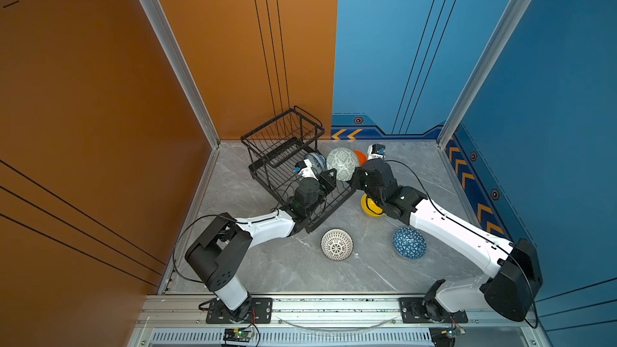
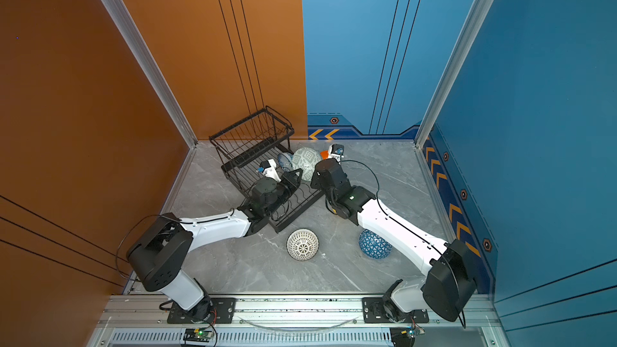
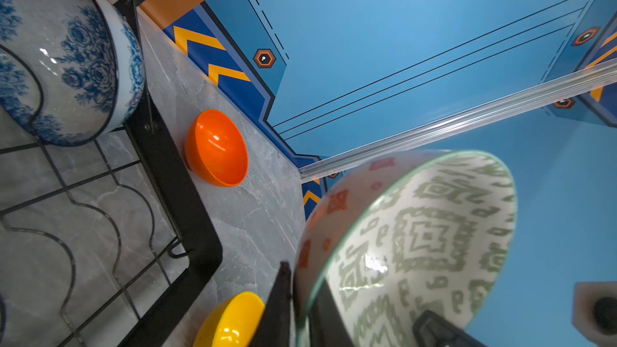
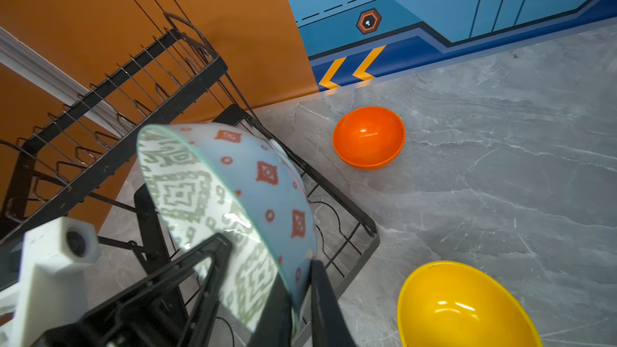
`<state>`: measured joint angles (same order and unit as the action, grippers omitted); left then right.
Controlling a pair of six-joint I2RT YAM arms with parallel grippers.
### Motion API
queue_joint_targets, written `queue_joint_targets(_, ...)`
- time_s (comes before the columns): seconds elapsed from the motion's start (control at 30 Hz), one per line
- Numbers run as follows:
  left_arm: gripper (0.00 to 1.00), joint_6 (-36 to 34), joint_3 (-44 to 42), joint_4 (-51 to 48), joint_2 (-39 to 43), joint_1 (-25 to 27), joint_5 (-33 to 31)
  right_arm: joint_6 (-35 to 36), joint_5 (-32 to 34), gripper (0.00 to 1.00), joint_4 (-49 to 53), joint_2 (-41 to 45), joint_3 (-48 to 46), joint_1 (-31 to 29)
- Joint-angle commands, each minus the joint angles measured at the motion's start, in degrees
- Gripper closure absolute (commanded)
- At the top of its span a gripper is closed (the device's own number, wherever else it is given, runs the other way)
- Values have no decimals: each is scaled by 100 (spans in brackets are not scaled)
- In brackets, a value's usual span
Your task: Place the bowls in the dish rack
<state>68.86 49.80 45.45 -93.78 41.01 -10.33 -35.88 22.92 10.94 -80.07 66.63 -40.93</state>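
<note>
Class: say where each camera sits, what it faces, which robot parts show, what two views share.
Both top views: overhead, facing down; rack, left arm, right arm.
Left wrist: on left arm, facing blue wall; left fingers pinch green bowl.
Right wrist: on right arm, facing rack; right fingers pinch same bowl.
Wrists share: orange bowl.

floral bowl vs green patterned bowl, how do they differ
The floral bowl stands in the dish rack; the green patterned bowl is clamped at its rim by the right gripper. Floral bowl: blue flowers; green patterned bowl: green geometric inside, red motifs outside. Both tipped on edge.
</note>
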Motion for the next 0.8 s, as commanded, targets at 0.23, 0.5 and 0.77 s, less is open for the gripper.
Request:
queue_joint_targets(0.23,37,232,-42,473,121,-95,49,369,1116,100,-468,-166,-29,-289)
queue_joint_targets(0.5,2,185,-321,197,515,-159,61,615,1578,100,-533,-427,109,-263)
queue_joint_targets(0.77,2,252,-819,-602,1413,-462,230,1693,2611,100,-1210,-830,120,-521)
